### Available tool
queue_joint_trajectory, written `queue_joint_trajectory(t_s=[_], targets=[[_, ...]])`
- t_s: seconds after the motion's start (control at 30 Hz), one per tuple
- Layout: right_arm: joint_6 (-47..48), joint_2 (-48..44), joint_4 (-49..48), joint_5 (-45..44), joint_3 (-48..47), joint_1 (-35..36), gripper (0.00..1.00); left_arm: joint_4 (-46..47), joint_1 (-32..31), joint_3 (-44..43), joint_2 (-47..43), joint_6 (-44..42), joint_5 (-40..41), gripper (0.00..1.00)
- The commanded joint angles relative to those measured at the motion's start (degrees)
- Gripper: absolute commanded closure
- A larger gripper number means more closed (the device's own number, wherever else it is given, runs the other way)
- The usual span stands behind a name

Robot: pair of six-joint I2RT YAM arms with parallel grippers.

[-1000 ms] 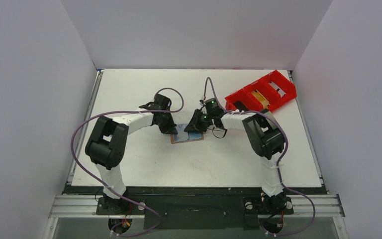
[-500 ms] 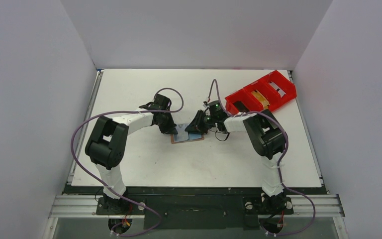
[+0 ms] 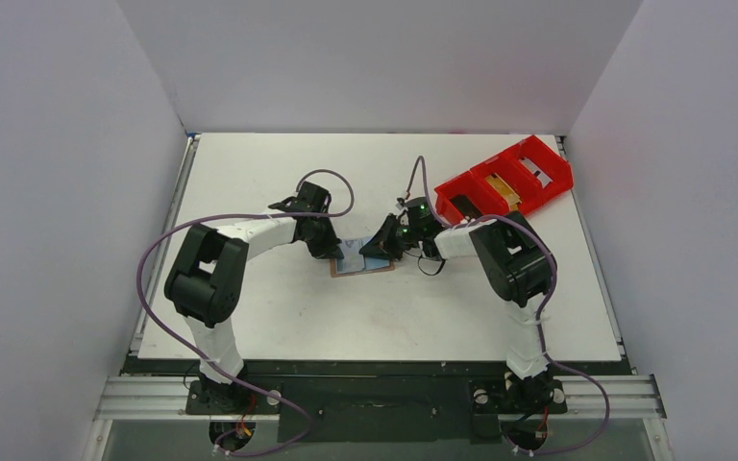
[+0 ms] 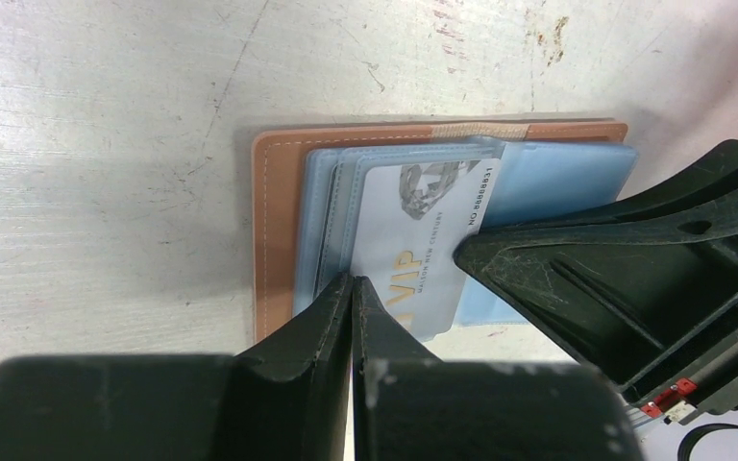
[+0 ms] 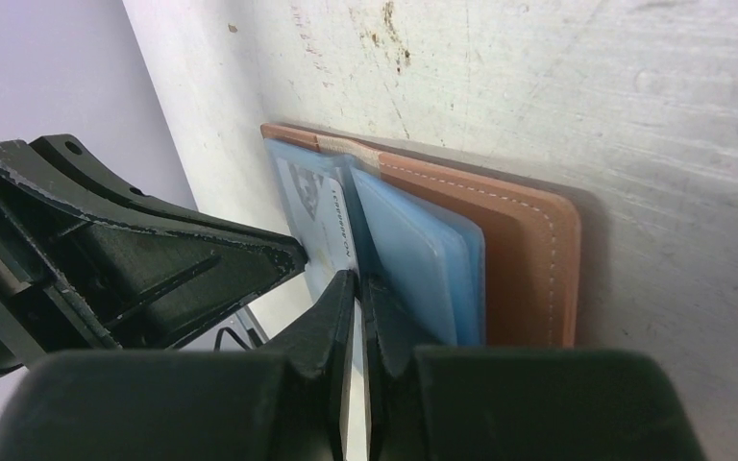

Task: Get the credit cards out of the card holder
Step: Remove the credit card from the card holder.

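Card holder [image 4: 274, 230]: tan, lying open on bench [image 4: 106, 115] between both claws (blue sleeves upward); left claw [image 4: 352, 283] clenched empty, tips on sleeve edge; right claw [image 5: 356, 280] pinching white VIP card [image 4: 413, 230], partly in its sleeve.

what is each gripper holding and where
Right gripper pinches the white VIP card by its edge; left gripper looks shut on the card holder's blue sleeve edge.
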State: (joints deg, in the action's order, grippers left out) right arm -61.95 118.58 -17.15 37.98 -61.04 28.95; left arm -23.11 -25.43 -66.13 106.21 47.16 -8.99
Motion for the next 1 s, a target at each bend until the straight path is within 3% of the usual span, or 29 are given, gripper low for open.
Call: queue_joint_trajectory(t_s=[0.0,0.97], targets=[[0.27,-2.98,-2.82,-0.4,0.46,-0.46,1.0,-1.54,0.12,1.75,1.84,0.11,2.94,1.0],[8.68,-7.69,7.85,-4.03,0.37,-4.6,1.0,-1.36,1.95,1.68,0.36,-1.41,2.38,1.0]])
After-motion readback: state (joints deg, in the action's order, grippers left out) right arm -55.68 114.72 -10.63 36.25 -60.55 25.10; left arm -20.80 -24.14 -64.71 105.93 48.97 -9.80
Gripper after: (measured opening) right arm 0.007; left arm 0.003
